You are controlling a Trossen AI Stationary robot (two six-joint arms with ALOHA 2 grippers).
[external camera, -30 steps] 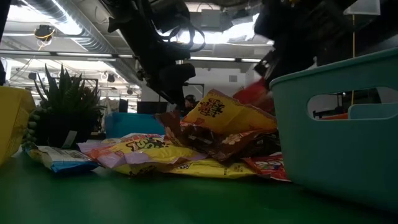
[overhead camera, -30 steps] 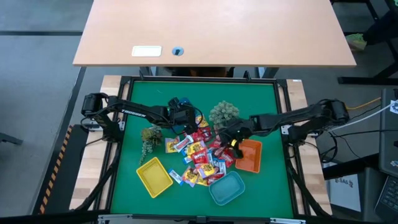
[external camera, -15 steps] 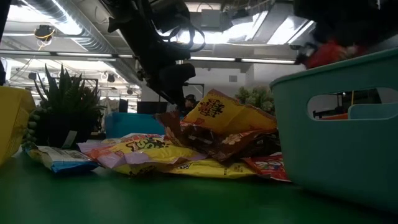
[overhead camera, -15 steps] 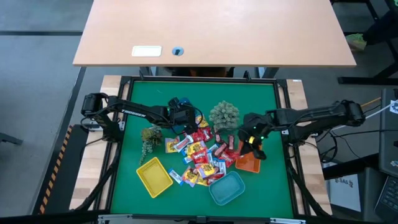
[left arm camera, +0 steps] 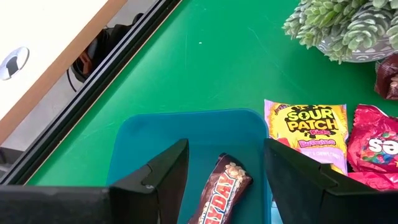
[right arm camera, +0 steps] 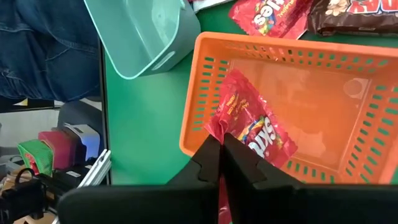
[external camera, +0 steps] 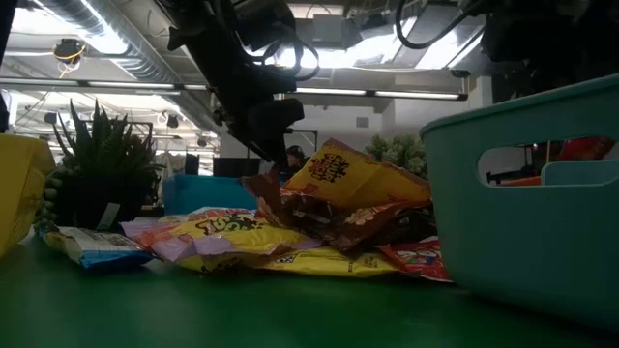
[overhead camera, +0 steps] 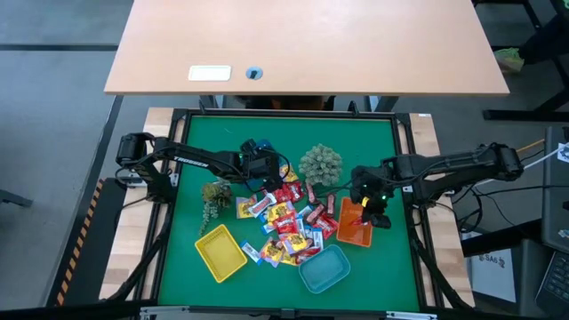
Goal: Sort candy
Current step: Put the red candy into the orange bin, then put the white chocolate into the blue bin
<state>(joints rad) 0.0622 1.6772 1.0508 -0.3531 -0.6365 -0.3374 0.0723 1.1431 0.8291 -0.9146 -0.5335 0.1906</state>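
- Two arms over the green counter (overhead camera: pixel 187 267) — left arm reaching in from the left edge, right arm from the right edge.
- right tool (right arm camera: pixel 221 149) sits above the orange tray (overhead camera: pixel 345 233), fingers pinched together on the corner of a red Skittles packet (right arm camera: pixel 252 127); the packet hangs down into the tray, its lower end clear of the tray floor.
- left tool (left arm camera: pixel 225 171) hangs over the blue tray (left arm camera: pixel 134 140) at the far side of the pile, fingers part open, gripping nothing.
- One dark brown PayDay bar (left arm camera: pixel 221 193) lies in the blue tray, seen between the left tool's fingers.
- Rest of the candy pile (overhead camera: pixel 286 224) is loose mid-counter, between the blue tray and the teal tray (overhead camera: pixel 324 269): red, yellow, brown and blue-and-white wrappers overlapping.
- A Sour Patch packet (left arm camera: pixel 306 130) lies just beside the blue tray, with a red packet next to it.
- yellow tray (overhead camera: pixel 220 252) is at the near left of the pile; teal tray at the near side, just beside the orange tray. The yellow and teal trays look empty from above.
- Round green plant (overhead camera: pixel 319 164) stands between the two tools; a smaller spiky plant (overhead camera: pixel 214 196) sits left of the pile.
- Low view: yellow and brown packets stacked mid-frame, teal tray wall close on the right.
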